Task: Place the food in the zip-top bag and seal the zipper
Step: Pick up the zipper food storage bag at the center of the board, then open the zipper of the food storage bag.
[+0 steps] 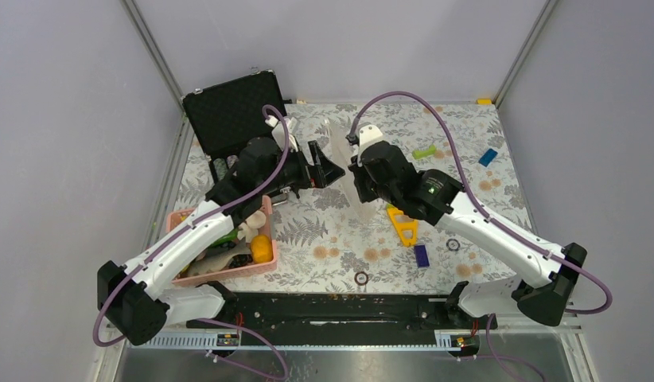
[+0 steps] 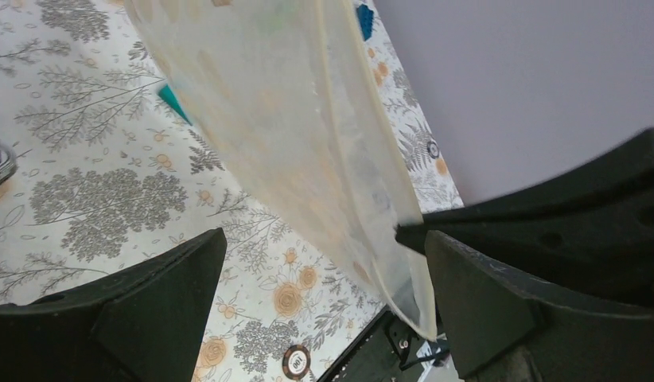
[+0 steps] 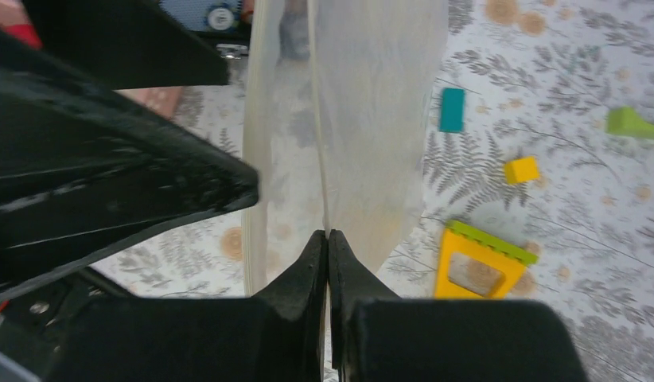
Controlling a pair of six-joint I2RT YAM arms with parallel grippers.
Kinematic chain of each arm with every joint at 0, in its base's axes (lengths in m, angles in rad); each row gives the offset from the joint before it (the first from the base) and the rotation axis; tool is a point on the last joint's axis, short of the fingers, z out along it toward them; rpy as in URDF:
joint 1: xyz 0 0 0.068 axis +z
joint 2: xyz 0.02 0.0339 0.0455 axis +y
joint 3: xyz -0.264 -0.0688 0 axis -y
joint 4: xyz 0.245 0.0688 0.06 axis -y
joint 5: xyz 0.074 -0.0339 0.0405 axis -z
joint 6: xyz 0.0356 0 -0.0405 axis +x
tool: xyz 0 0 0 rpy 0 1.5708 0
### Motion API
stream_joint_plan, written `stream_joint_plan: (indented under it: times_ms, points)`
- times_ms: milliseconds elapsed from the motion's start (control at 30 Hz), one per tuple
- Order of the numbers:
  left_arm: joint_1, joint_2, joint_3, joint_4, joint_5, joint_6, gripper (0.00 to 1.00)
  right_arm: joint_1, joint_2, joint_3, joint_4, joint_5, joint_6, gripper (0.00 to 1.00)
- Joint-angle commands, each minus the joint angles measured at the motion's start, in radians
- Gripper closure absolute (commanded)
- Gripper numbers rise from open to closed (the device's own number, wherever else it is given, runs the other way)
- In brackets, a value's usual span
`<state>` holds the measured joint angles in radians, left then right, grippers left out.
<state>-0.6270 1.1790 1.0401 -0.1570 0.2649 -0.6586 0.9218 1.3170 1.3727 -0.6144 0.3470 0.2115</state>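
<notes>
The zip-top bag (image 1: pixel 336 143) hangs lifted between both grippers above the middle of the table, clear and empty as far as I can see. My right gripper (image 3: pixel 328 236) is shut on the bag's pale zipper strip (image 3: pixel 317 119). In the left wrist view the bag (image 2: pixel 284 119) hangs between the wide-open fingers of my left gripper (image 2: pixel 324 239), nearer the right finger and gripped by neither. The food lies in the pink basket (image 1: pixel 228 278) at the left: an orange (image 1: pixel 262 248), a white mushroom (image 1: pixel 248 229) and other pieces half hidden under the left arm.
A black case (image 1: pixel 232 111) stands open at the back left. A yellow triangular piece (image 1: pixel 403 224), blue blocks (image 1: pixel 422 255) (image 1: pixel 488 157), a green piece (image 1: pixel 423 152) and poker chips (image 1: pixel 360 278) (image 1: pixel 453 244) lie on the flowered cloth to the right.
</notes>
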Motion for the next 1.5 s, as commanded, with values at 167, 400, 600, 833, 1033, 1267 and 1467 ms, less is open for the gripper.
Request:
stream_joint_plan:
  times_ms: [167,400,600,833,1033,1267,1467]
  points:
    - [-0.057,-0.005,0.043,-0.067,-0.230,0.046,0.18,0.005,-0.048,0.000,0.135,-0.213,0.077,1.00]
    - [-0.081,0.086,0.129,-0.204,-0.326,0.082,1.00,0.003,-0.111,-0.142,0.217,-0.061,0.150,0.94]
    - [-0.156,0.142,0.199,-0.294,-0.387,0.103,1.00,-0.062,-0.114,-0.209,0.136,0.108,0.240,0.70]
    - [-0.256,0.250,0.320,-0.372,-0.419,0.096,1.00,-0.090,-0.075,-0.222,0.254,0.023,0.221,0.14]
    - [-0.280,0.256,0.346,-0.395,-0.430,0.078,1.00,-0.103,-0.001,-0.199,0.299,0.012,0.224,0.11]
    - [-0.280,0.205,0.340,-0.473,-0.617,0.073,1.00,-0.222,-0.001,-0.270,0.268,-0.150,0.298,0.63]
    - [-0.195,0.193,0.333,-0.640,-0.830,0.015,1.00,-0.312,-0.117,-0.332,0.119,-0.079,0.200,0.87]
